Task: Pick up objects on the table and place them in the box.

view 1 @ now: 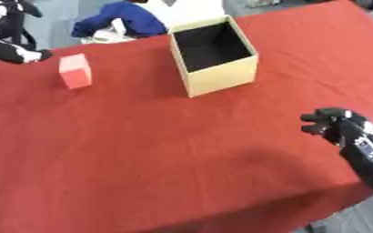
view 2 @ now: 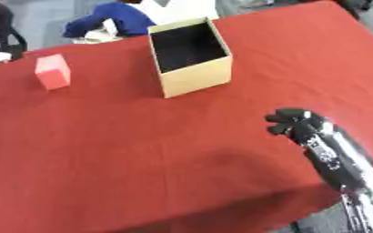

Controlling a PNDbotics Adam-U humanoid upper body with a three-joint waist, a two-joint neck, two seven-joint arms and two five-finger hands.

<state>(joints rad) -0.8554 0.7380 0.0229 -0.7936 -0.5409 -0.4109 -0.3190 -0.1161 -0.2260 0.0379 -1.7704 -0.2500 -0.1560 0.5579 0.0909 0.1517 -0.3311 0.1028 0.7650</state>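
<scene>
Red cloth table [view 1: 142, 150], grey floor past the near right corner. Right hand [view 2: 294, 124] hovers over the near right part of the table, fingers curled in, holding nothing. Wide bare cloth between it and everything else. Farther back, tan open box [view 1: 218, 79] with dark interior, nothing visible inside. Red block [view 1: 75, 71] stands well left of the box, near the far left edge.
</scene>
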